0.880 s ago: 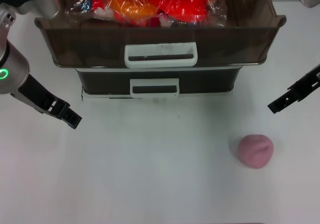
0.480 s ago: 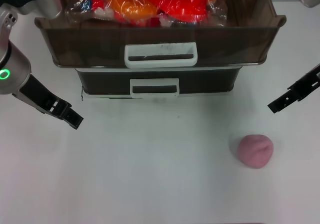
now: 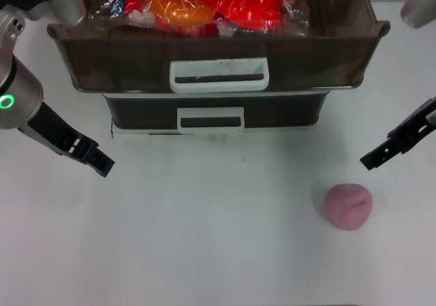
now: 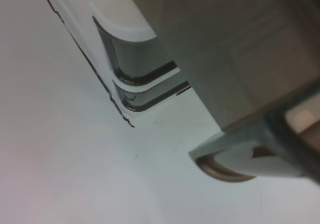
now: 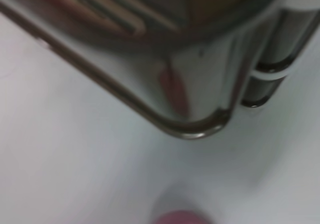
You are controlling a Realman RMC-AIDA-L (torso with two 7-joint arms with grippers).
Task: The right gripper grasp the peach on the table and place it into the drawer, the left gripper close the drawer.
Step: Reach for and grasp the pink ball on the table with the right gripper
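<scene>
The pink peach (image 3: 348, 206) lies on the white table (image 3: 204, 245) at the front right; a sliver of it also shows in the right wrist view as the peach (image 5: 179, 217). My right gripper (image 3: 371, 160) hangs just behind the peach and slightly to its right, apart from it. The top drawer (image 3: 218, 50) is pulled out, its scuffed white handle (image 3: 219, 74) facing me. My left gripper (image 3: 103, 164) hovers over the table left of the drawer unit, holding nothing.
Red and orange wrapped items (image 3: 204, 9) fill the back of the open drawer. A lower drawer (image 3: 286, 110) with a clean handle (image 3: 210, 118) sits shut beneath it. The wrist views show the drawer unit's corner (image 5: 195, 126) and base (image 4: 125, 74).
My right gripper has dropped a little nearer to the peach. The left arm has barely shifted. The peach and drawer are as before.
</scene>
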